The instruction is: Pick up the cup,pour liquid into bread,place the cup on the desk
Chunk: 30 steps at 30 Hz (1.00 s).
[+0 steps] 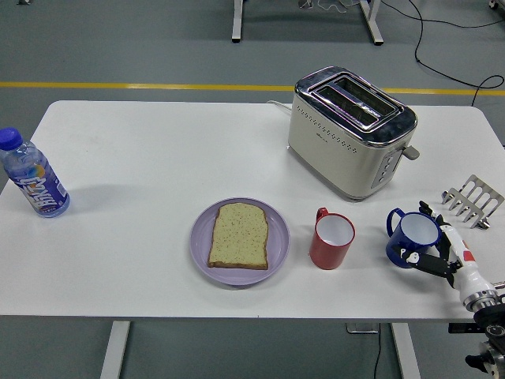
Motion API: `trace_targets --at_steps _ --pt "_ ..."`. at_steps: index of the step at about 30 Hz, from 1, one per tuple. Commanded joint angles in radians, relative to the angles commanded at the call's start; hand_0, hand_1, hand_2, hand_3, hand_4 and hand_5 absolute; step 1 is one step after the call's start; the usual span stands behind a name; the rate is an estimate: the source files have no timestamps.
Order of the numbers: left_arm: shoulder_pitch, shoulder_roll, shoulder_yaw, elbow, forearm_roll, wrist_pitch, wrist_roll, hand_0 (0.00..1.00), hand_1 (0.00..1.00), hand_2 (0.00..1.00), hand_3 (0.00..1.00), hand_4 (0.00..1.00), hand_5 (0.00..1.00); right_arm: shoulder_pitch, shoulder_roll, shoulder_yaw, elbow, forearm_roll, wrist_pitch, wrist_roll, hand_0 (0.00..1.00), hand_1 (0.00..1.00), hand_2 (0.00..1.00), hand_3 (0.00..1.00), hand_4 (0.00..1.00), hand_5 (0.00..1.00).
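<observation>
Lilac plate point(199, 251) holding bread point(239, 234), red cup point(331, 240) empty

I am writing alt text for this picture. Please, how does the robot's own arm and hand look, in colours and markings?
Only the right hand shows, at the lower right corner. Its fingers are black with small white patches at the tips. Behind them the hand's body is white with a red marking, ending in a silver metal wrist ring above dark parts at the picture's edge. No cables are visible on it. The left arm is out of view.

A white table point(158, 150) stands on a grey floor point(118, 39); a yellow line point(118, 85) crosses behind it; black cables point(442, 47) trail at top right
</observation>
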Motion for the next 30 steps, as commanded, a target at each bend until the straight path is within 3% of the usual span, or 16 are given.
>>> trace_targets --at_steps 11,30 --pt "0.003 -0.001 -0.011 0.0 0.016 0.002 0.004 0.69 0.756 0.773 0.611 0.396 0.998 -0.025 -0.016 0.058 0.095 -0.01 -0.004 -0.01 0.975 0.864 0.998 0.998 0.939 0.044" --pt "0.003 0.002 -0.004 0.003 0.005 -0.002 0.0 0.69 0.756 0.773 0.611 0.396 0.998 -0.071 -0.042 0.174 0.437 0.049 0.004 -0.066 0.969 0.856 0.975 0.998 0.95 0.062"
